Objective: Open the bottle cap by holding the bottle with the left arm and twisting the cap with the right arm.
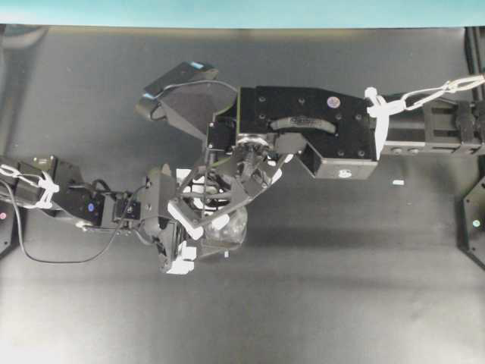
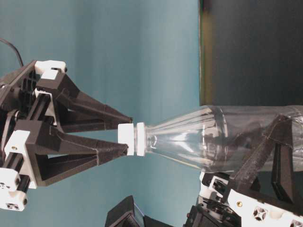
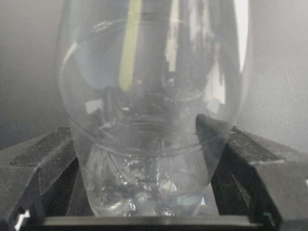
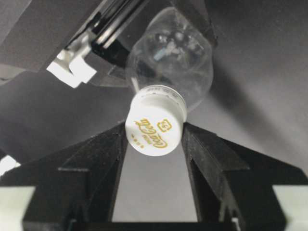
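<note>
The clear bottle (image 2: 222, 137) stands upright on the table, its white bottle cap (image 2: 127, 138) pointing at the right arm. My left gripper (image 3: 154, 159) is shut on the bottle's lower body (image 3: 154, 86), one black finger (image 3: 250, 154) pressed on each side. My right gripper (image 4: 155, 137) is shut on the bottle cap (image 4: 155, 126), and both fingertips touch the cap's sides. In the overhead view the right gripper (image 1: 227, 201) covers the cap, and only part of the bottle (image 1: 233, 227) shows beside the left gripper (image 1: 193, 224).
A tiny white scrap (image 1: 398, 182) lies on the black table (image 1: 341, 288) under the right arm. A teal wall runs along the table's far edge. Black mounts sit at the left and right table edges.
</note>
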Tool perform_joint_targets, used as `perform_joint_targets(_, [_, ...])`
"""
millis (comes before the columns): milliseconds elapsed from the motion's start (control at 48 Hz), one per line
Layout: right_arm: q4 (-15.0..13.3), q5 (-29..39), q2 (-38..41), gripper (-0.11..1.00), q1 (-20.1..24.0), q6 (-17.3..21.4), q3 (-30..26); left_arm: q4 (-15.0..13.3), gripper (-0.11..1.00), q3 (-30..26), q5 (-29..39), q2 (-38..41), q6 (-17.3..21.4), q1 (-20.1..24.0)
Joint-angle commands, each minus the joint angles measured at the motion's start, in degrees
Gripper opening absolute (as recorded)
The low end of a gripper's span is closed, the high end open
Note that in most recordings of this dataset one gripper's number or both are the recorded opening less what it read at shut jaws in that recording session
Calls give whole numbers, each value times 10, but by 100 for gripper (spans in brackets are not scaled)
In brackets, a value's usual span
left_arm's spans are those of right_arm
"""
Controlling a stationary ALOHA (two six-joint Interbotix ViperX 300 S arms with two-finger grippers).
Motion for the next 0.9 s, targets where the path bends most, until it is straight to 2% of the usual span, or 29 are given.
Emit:
perform_joint_targets(0, [0, 4, 0, 37, 0, -33, -8, 2, 81, -2, 1, -2, -2, -3])
perform_joint_targets(125, [0, 5, 3, 37, 0, -100, -13, 2, 81, -2, 1, -2, -2, -2])
perform_joint_targets(541, [2, 5, 6, 37, 4, -468, -21, 2, 81, -5, 1, -2, -3, -3])
perform_joint_targets(874, [1, 6, 4, 37, 4, -670, -16, 2, 81, -5, 1, -1, -2, -3])
